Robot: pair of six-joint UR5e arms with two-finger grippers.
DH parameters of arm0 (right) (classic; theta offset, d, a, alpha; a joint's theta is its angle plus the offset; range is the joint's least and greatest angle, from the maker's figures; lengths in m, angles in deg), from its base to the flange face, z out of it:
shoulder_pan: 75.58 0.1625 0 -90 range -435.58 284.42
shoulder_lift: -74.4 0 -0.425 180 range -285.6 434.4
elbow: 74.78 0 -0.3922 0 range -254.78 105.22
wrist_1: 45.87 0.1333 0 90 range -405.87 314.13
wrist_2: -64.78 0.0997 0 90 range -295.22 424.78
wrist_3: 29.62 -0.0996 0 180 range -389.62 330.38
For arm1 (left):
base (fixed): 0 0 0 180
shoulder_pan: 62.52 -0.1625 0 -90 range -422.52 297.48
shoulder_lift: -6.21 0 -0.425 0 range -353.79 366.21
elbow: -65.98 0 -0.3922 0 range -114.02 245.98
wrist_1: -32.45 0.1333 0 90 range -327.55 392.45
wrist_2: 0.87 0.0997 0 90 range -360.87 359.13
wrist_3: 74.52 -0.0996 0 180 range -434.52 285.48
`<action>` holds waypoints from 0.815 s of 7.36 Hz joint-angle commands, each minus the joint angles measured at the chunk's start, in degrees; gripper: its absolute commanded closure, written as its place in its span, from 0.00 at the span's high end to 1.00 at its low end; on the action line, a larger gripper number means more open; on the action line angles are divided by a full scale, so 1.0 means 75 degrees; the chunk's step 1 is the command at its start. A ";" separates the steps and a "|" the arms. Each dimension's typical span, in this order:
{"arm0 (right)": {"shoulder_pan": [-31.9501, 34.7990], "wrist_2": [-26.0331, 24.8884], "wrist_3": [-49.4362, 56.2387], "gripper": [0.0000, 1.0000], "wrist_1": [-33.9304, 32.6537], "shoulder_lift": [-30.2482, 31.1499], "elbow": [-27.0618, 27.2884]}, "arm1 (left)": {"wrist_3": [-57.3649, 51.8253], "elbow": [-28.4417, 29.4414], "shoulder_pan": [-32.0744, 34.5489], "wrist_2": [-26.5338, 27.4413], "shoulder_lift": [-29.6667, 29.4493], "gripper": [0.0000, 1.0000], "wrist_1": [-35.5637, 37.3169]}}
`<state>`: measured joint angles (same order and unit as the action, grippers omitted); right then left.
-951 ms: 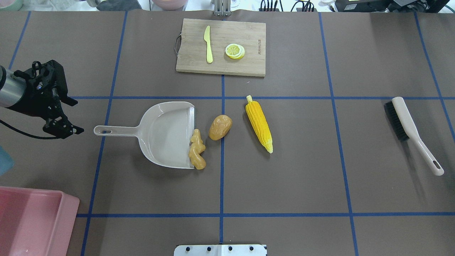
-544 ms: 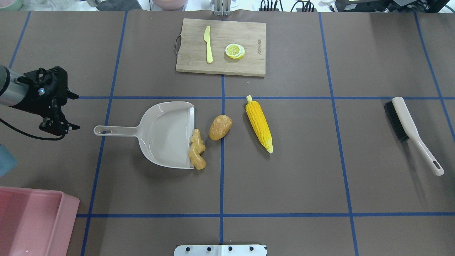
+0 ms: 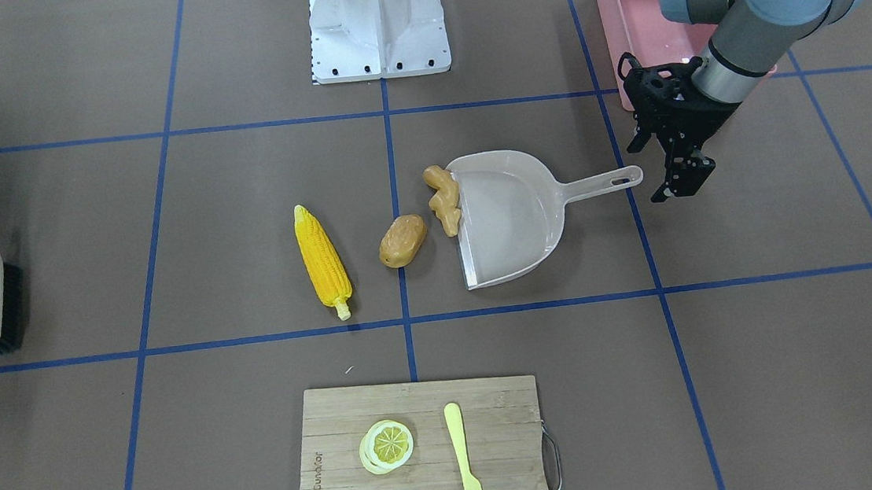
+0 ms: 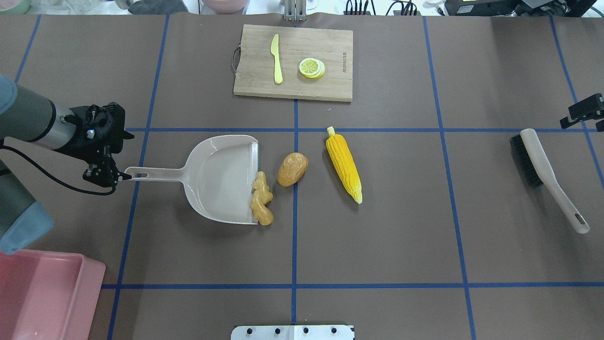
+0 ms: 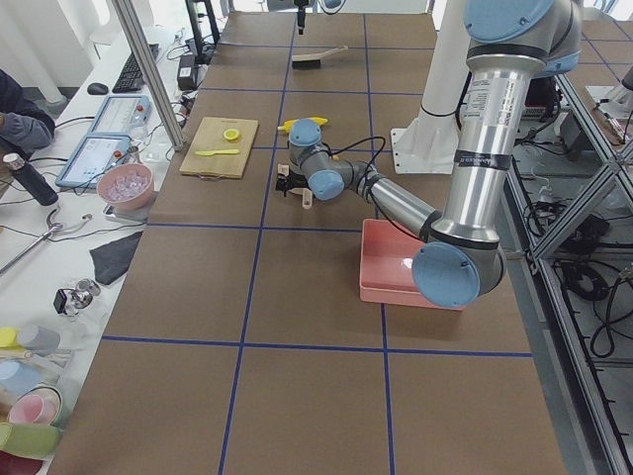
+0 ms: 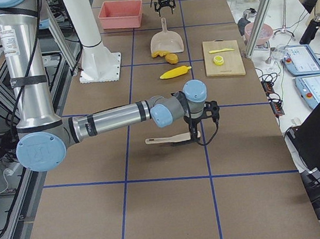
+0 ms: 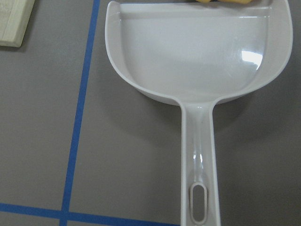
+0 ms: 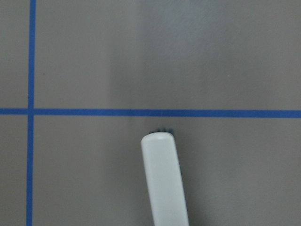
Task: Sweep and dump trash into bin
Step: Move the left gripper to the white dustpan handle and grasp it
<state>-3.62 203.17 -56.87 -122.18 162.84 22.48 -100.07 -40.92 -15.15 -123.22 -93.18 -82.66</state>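
Note:
The corn cob (image 4: pixel 344 163), potato (image 4: pixel 292 169) and ginger root (image 4: pixel 262 198) lie mid-table. The ginger rests against the lip of the beige dustpan (image 4: pixel 222 174). The pink bin (image 4: pixel 92 271) stands at the near left corner. My left gripper (image 4: pixel 127 157) is open and empty, over the end of the dustpan's handle (image 7: pixel 200 188). My right gripper (image 4: pixel 592 117) shows partly at the right edge. It looks open and hovers beside the head of the brush (image 4: pixel 542 165), whose tip shows in the lower middle of the right wrist view (image 8: pixel 162 179).
A wooden cutting board (image 4: pixel 325 42) with a lemon slice (image 4: pixel 312 67) and a pale yellow knife (image 4: pixel 276 59) lies at the far centre. The robot's white base plate (image 4: pixel 292 332) is at the near edge.
My left gripper has moved right, up to the end of the dustpan's handle. My right gripper has come into view at the right edge. The trash has not moved.

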 commanded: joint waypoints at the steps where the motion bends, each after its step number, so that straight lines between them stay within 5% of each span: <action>1: -0.1072 -0.0286 0.0000 1.00 0.0026 0.0462 0.0250 | 0.0007 0.0050 -0.0058 0.0013 -0.0177 0.99 -0.0003; 6: -0.1814 -0.0347 -0.0023 1.00 -0.0687 0.1037 0.0834 | 0.0569 0.0390 -0.0304 0.0013 -0.0330 0.97 -0.0015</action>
<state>-16.88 200.10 -57.04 -125.74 169.21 26.80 -97.16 -38.60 -17.11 -123.10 -95.33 -82.70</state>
